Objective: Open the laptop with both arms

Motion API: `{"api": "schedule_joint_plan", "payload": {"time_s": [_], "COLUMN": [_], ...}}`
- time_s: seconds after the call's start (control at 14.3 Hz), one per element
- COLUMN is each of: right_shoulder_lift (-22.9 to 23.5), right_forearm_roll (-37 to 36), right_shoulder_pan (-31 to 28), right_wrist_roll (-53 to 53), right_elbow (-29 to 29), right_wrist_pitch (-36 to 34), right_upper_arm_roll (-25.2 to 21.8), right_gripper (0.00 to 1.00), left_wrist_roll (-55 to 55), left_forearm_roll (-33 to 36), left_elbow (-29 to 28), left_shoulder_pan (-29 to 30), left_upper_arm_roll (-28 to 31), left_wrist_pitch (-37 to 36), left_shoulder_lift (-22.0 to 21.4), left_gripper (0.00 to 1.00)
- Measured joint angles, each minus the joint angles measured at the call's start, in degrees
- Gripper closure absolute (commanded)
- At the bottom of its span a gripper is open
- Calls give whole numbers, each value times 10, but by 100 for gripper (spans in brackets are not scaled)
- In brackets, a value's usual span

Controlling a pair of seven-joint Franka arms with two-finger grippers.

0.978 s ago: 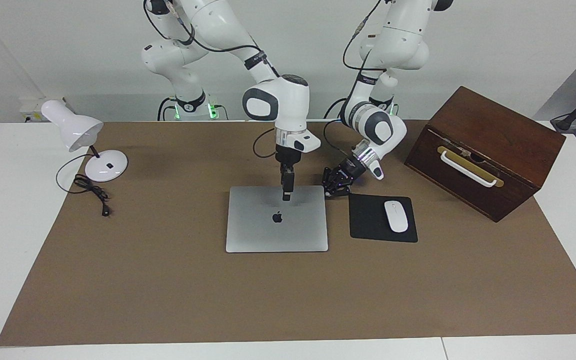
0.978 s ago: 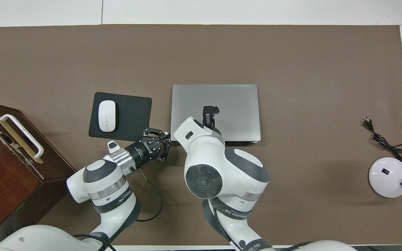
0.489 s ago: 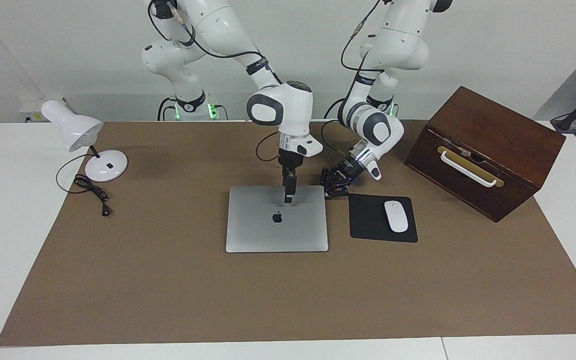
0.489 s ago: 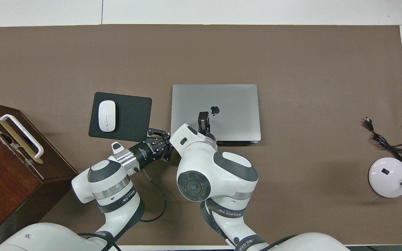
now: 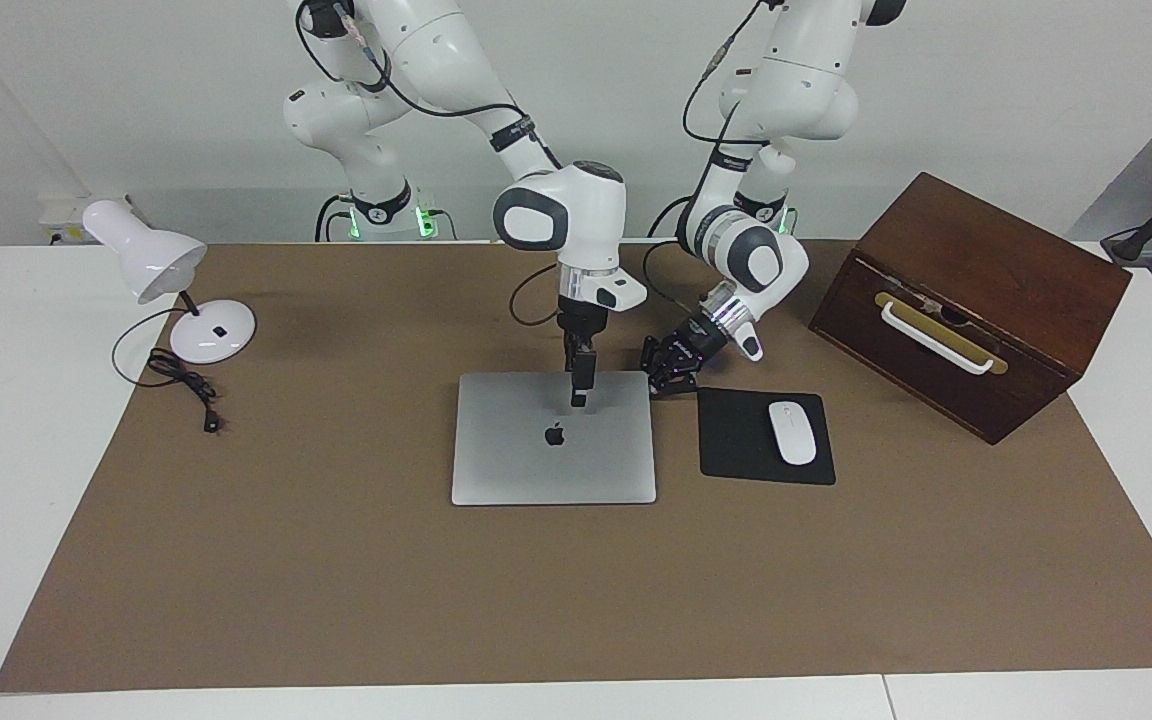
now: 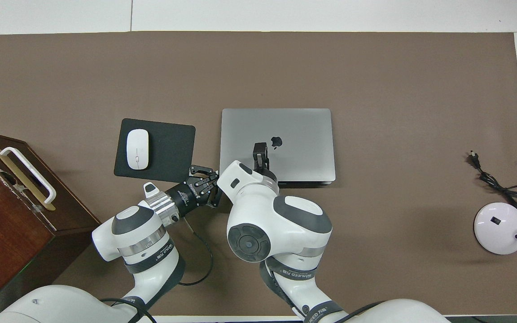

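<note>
The silver-grey laptop [image 5: 553, 455] bore a black logo; the white mouse [image 5: 792, 432] lay on a black mousepad [image 5: 736, 440].

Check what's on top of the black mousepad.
A white mouse lies on the mousepad, alone. The left gripper, shut, sits at the laptop corner nearer the robots, off the pad. What's under the pad is covered.
</note>
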Motion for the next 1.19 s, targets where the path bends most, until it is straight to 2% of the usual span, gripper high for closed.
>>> {"api": "schedule_joint_plan", "payload": {"time_s": [0.84,1.19], "right_shoulder_lift": [11,10], "right_forearm_roll": [-31,-32], "right_shoulder_pan": [-8,-31], "right_wrist_roll": [0,1], "right_elbow": [1,23], "right_wrist_pitch": [16,16], "right_upper_arm_roll": [-3,-4], "right_gripper": [0,0], "left_wrist_roll": [33,33], "left_forearm_roll": [-12,-13], "left_elbow": [-2,-2], "left_shoulder_pan": [1,1], "left_upper_arm_roll": [2,2], "left_wrist_pitch": [-15,-16], "left_shoulder_lift": [4,4], "left_gripper": [100,100]}}
